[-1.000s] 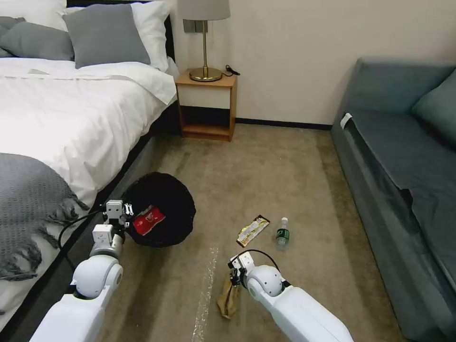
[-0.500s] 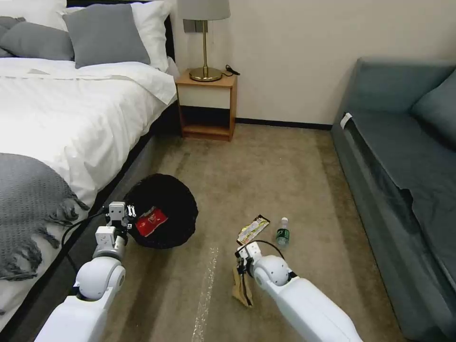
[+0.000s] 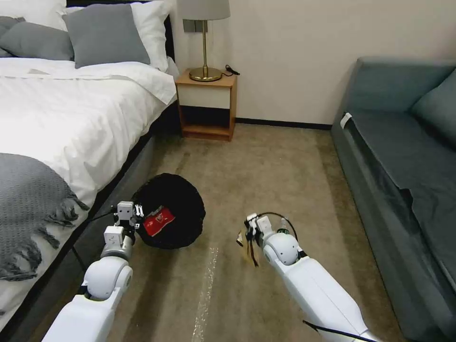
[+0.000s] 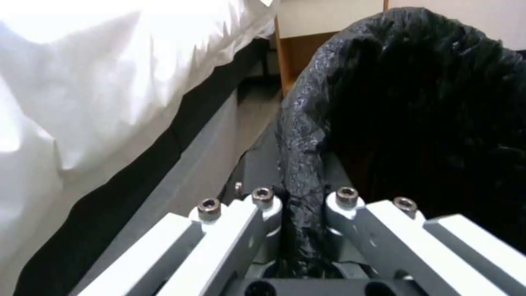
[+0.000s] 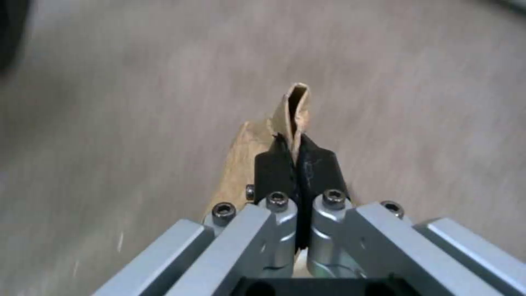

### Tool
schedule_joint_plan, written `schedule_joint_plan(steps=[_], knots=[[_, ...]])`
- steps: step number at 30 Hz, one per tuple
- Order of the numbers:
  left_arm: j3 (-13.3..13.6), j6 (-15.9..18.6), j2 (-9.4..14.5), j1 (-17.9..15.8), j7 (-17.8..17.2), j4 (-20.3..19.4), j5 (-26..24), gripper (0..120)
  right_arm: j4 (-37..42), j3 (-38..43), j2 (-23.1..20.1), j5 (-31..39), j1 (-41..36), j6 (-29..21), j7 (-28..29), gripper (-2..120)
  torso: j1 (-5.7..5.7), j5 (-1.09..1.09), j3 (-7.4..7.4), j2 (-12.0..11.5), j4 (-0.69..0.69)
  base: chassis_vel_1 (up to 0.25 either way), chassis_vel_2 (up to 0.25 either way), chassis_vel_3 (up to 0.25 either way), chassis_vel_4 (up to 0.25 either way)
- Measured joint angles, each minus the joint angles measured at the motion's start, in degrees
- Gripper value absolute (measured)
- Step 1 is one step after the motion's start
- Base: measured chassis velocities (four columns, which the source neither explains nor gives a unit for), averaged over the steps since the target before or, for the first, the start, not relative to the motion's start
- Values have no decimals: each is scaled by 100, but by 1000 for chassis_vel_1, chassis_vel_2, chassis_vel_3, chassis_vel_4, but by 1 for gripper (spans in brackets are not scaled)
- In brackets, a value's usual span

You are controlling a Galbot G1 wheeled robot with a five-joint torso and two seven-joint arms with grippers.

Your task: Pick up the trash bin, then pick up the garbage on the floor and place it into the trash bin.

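While unreadable, red packet (image 3: 159, 221) print

Even indoor light, blown-out white bedding (image 4: 82, 74), motion-blurred carpet (image 5: 109, 102).

Layout between bed and sofa
Trash bin (image 3: 172, 213) beside the bed (image 3: 57, 123), packet (image 3: 159, 221) in it; nightstand (image 3: 207, 104) behind; sofa (image 3: 403, 156) right; bottle (image 3: 283, 230) between bin and sofa.

Left gripper (image 4: 300, 230) fingers (image 4: 263, 213) pinching trash bin (image 4: 416, 102) bag rim, white bed (image 4: 109, 78) alongside
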Motion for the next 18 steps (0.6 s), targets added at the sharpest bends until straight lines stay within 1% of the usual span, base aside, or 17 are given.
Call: schedule_joint_plan(steps=[2, 3, 4, 6, 7, 9, 11, 12, 13, 15, 16, 18], knots=[[30, 3, -20, -13, -4, 8, 16, 4, 51, 28, 38, -2, 69, 245, 69, 0, 0, 0, 0, 0, 0, 0, 0, 0, 0], [30, 3, -20, -13, -4, 8, 16, 4, 51, 28, 38, -2, 69, 245, 69, 0, 0, 0, 0, 0, 0, 0, 0, 0, 0], [43, 4, -33, -15, -7, 10, 29, 4, 88, 39, 56, 39, 124, 428, 117, 0, 0, 0, 0, 0, 0, 0, 0, 0, 0], [60, 5, -59, -14, -10, 13, 56, 4, 151, -3, 78, 403, 253, 982, 130, 0, 0, 0, 0, 0, -1, 0, 0, 0, 0], [60, 5, -59, -14, -10, 13, 56, 4, 151, -3, 78, 403, 253, 982, 130, 0, 0, 0, 0, 0, -1, 0, 0, 0, 0], [61, 6, -75, -18, -15, 15, 65, 4, 205, -100, 113, 848, 371, 1476, 31, 0, 0, 0, 0, 0, 0, 0, 0, 0, 0], [71, 23, -89, -42, -30, 2, 68, 4, 339, -217, 186, 1413, 484, 1750, -63, 0, 0, -1, 0, 0, 1, 0, 0, 0, 0], [71, 23, -89, -42, -30, 2, 68, 4, 339, -217, 186, 1413, 484, 1750, -63, 0, 0, -1, 0, 0, 1, 0, 0, 0, 0], [80, 36, -95, -53, -40, -18, 68, 4, 435, -300, 236, 1705, 531, 1849, -81, 0, 0, -1, 0, 0, 1, 0, 0, 0, 0], [95, 48, -110, -68, -52, -34, 68, 4, 605, -453, 299, 2072, 561, 1951, -92, 0, 0, 0, 0, 0, 0, 0, 0, 0, 0], [95, 48, -110, -68, -52, -34, 68, 4, 605, -453, 299, 2072, 561, 1951, -92, 0, 0, 0, 0, 0, 0, 0, 0, 0, 0], [101, 60, -137, -80, -55, -38, 68, 4, 868, -662, 369, 2470, 551, 2009, -113, 0, 0, -1, 0, 0, 0, 0, 0, 0, 0]])
